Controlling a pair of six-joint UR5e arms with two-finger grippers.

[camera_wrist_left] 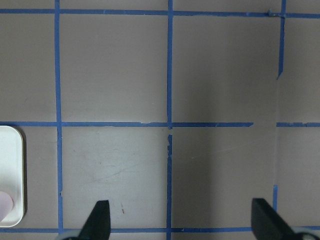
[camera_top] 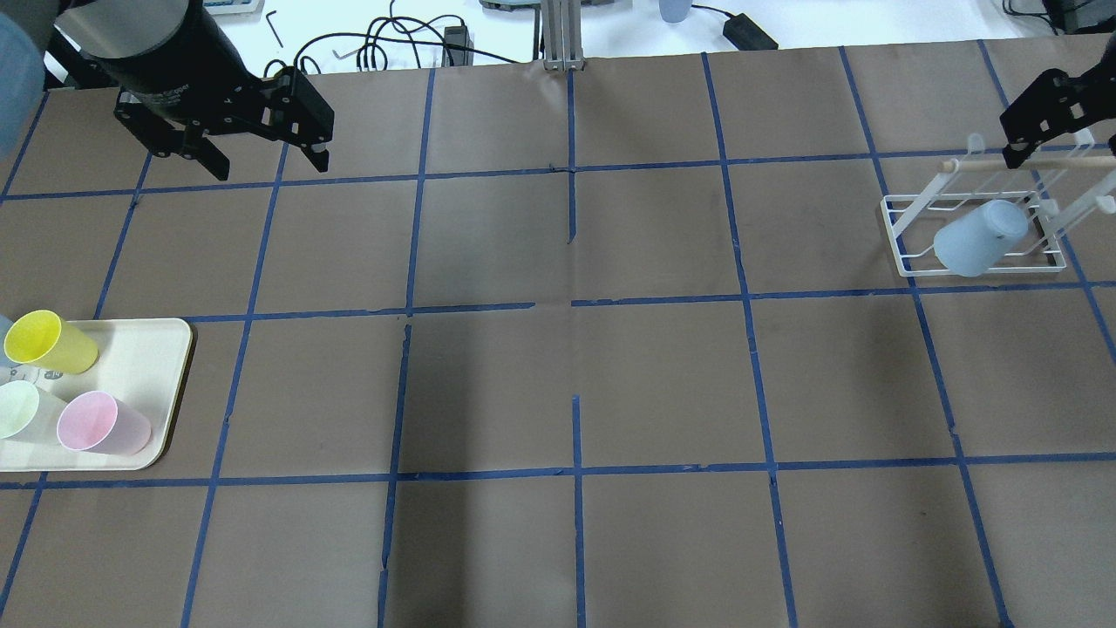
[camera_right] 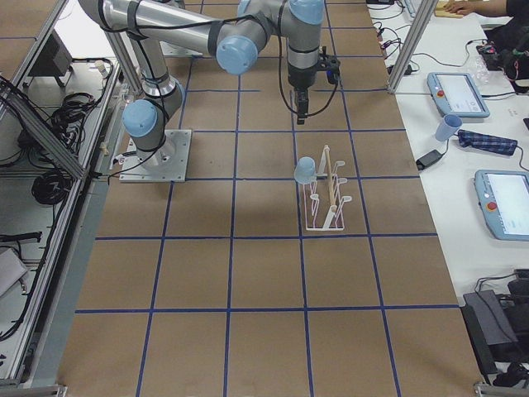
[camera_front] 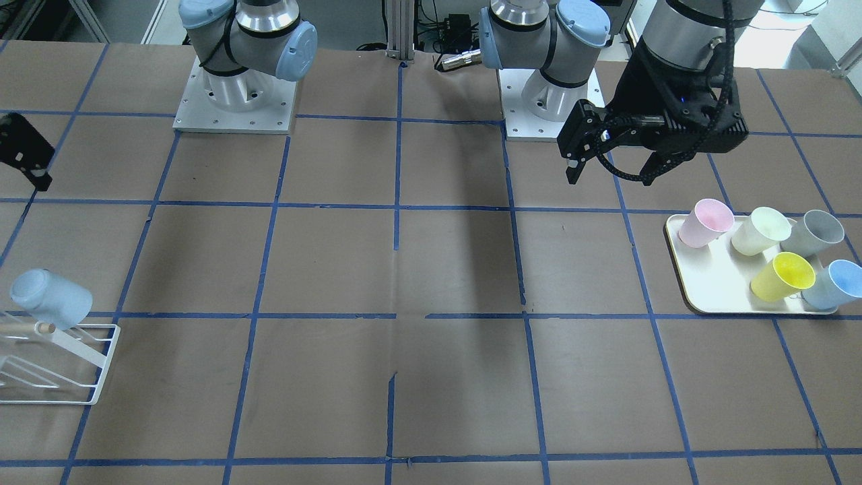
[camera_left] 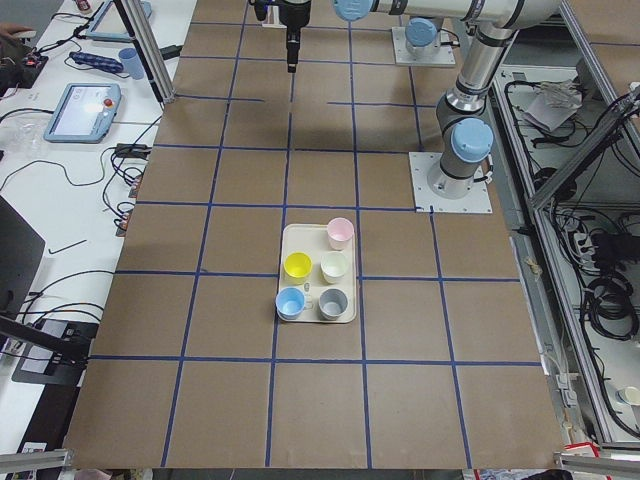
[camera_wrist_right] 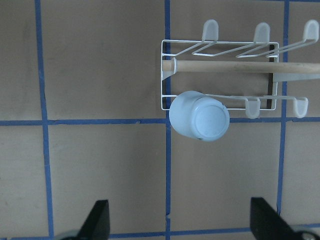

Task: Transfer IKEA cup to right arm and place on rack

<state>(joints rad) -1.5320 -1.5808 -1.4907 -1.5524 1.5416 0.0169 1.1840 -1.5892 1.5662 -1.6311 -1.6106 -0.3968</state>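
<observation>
A pale blue IKEA cup (camera_front: 50, 300) hangs upside down on a peg at the end of the white wire rack (camera_front: 101, 367). It also shows in the overhead view (camera_top: 969, 237) and in the right wrist view (camera_wrist_right: 200, 116), beside the rack's wooden rod (camera_wrist_right: 225, 66). My right gripper (camera_wrist_right: 182, 222) is open and empty, held above the table a little off the rack (camera_top: 894, 237). My left gripper (camera_front: 613, 172) is open and empty, raised over the table beyond the cream tray (camera_front: 714, 289). A second blue cup (camera_front: 832, 284) stands on that tray.
The tray (camera_top: 148, 349) also holds a pink cup (camera_front: 704, 222), a yellow cup (camera_front: 781, 275), a pale cream cup (camera_front: 759, 230) and a grey cup (camera_front: 813, 232). Brown table with blue tape grid. The arm bases stand at the robot's side of the table.
</observation>
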